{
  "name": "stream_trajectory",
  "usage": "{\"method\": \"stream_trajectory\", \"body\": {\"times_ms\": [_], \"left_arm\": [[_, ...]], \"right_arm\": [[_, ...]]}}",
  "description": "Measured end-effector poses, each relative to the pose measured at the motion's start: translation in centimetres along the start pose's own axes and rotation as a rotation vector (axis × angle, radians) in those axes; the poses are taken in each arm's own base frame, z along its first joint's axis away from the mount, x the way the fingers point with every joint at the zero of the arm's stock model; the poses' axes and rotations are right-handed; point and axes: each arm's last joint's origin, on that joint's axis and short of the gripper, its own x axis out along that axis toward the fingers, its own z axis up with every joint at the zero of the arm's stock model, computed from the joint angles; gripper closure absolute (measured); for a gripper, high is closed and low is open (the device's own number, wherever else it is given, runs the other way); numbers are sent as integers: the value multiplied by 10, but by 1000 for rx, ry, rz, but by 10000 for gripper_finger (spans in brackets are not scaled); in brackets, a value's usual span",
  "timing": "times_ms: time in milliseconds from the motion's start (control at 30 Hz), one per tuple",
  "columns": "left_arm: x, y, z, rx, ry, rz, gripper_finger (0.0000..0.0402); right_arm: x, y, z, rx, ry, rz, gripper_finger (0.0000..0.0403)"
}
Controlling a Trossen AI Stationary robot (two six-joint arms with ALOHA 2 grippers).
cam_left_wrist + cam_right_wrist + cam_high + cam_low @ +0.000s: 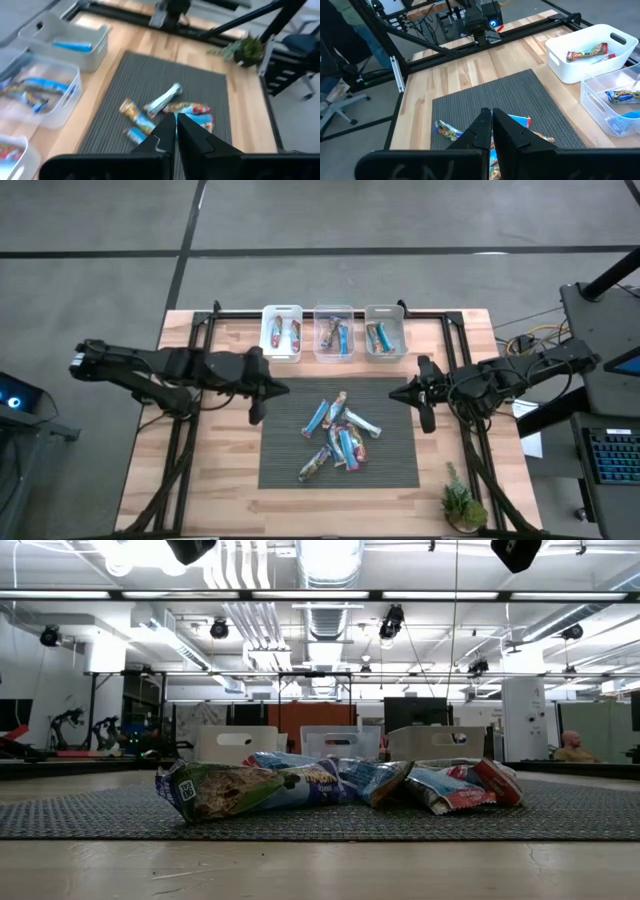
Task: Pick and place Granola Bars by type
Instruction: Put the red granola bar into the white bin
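Presently, both dark two-finger grippers hang above the wooden table [220, 480], each clenched with its fingers pressed together and nothing between them. The left gripper [284, 389] is at the left edge of the dark grey ribbed mat [290, 470]; the right gripper [393, 393] is at the mat's right edge. Neither touches any bar.

Loose foil-wrapped granola bars, mostly blue [338, 437], lie in a scattered heap near the middle of the mat, some overlapping. From table height the nearest wrapper shows green and brown print, and one at the right end of the heap shows red.

Three small rectangular plastic bins stand side by side along the far edge of the table. The white left bin [282, 311] holds two bars with red print. The clear middle bin [333, 310] holds several blue bars. The grey right bin [385, 310] holds bars with blue and orange print.

A small green potted plant [462, 504] stands at the near right corner of the table, well apart from the mat.
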Motion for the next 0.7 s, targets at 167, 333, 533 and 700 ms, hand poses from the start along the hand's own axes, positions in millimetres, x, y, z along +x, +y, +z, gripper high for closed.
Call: {"method": "stream_trajectory", "body": {"times_ms": [167,333,533,700], "left_arm": [[4,1,10,-47,80,52,369],[14,2,15,-73,151,98,312],[40,3,8,-109,245,149,246],[68,3,-3,-206,343,205,206]], "right_arm": [[0,0,0,0,1,0,394],[0,0,0,3,2,0,394],[0,0,0,34,5,0,394],[0,-1,-2,48,19,-4,394]]}}
